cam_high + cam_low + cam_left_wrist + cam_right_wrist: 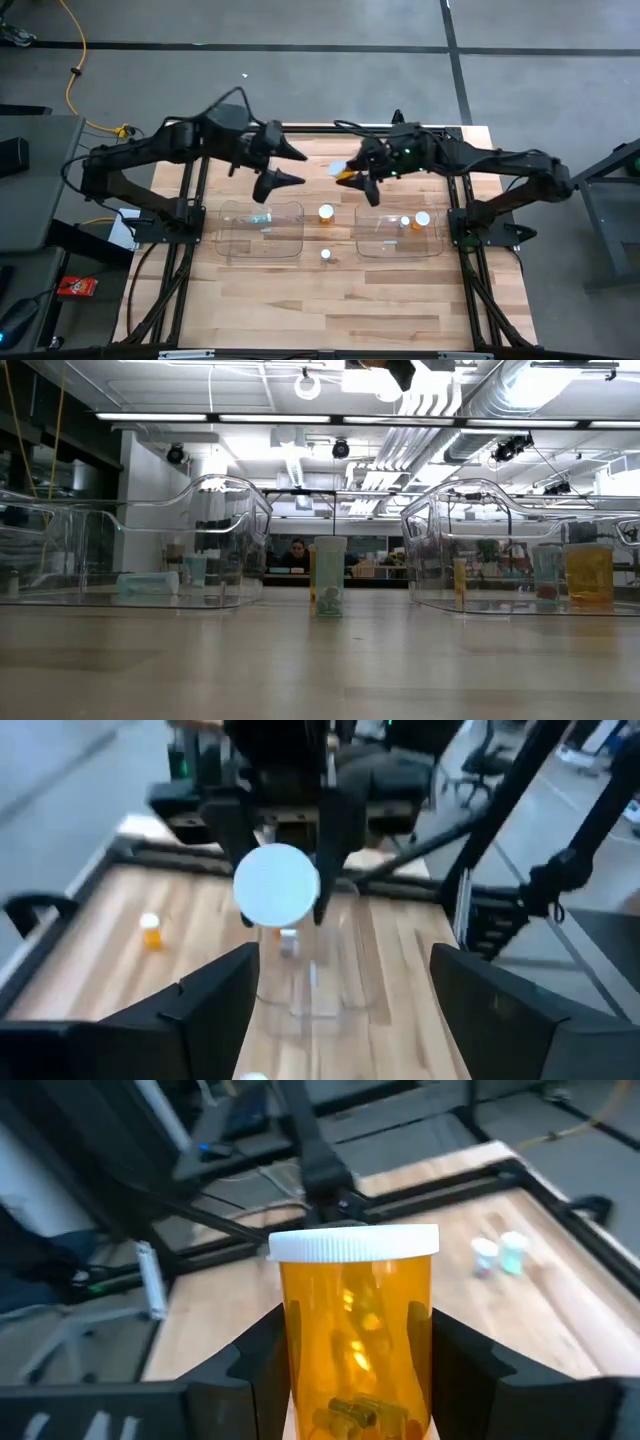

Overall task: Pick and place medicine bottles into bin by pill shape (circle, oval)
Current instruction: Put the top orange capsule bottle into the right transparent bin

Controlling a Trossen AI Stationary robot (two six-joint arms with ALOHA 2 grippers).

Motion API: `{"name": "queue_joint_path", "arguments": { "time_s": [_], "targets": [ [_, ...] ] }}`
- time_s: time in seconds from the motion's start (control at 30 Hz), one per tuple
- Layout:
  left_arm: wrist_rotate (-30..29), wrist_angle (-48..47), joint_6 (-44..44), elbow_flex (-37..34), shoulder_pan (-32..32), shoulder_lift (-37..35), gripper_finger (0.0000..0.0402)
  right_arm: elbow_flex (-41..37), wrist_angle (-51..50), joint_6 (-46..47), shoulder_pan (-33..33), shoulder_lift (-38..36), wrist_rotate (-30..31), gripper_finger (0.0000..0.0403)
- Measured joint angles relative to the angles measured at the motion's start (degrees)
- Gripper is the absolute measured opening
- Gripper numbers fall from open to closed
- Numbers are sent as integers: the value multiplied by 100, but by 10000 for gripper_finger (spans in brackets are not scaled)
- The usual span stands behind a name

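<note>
High view: we list a wooden table point(330, 300); two clear bins, left bin point(262, 232) and right bin point(398, 232); left gripper point(283, 165), fingers spread, empty, above the left bin; right gripper point(358, 182) clamping an amber bottle point(355, 1340) above the table; another amber bottle point(326, 212) and a white-capped bottle point(326, 255) between the bins.

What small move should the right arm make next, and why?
Probably carry the amber bottle over the right bin and lower it in. The right tool grips it above the table's far side, not over either bin; the left tool is open.
</note>
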Motion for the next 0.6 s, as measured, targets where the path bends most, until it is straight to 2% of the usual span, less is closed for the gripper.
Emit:
{"name": "queue_joint_path", "arguments": {
  "time_s": [0.2, 0.37, 0.47, 0.6],
  "targets": [
    [-44, 1860, -306, -1267, -8, -660, 271, -1140, 2, 694, 346, -679, 593, 165],
    [-70, 3394, -816, -2432, 7, -1218, 266, -2187, 609, 1455, 649, -1200, 836, 165],
    [-212, 4076, -1103, -2968, -4, -1462, 264, -2463, 774, 1653, 762, -1327, 1023, 165],
    [-425, 4511, -1250, -3428, -8, -1694, 261, -2475, 977, 1557, 804, -1353, 1182, 165]
  ]
}}
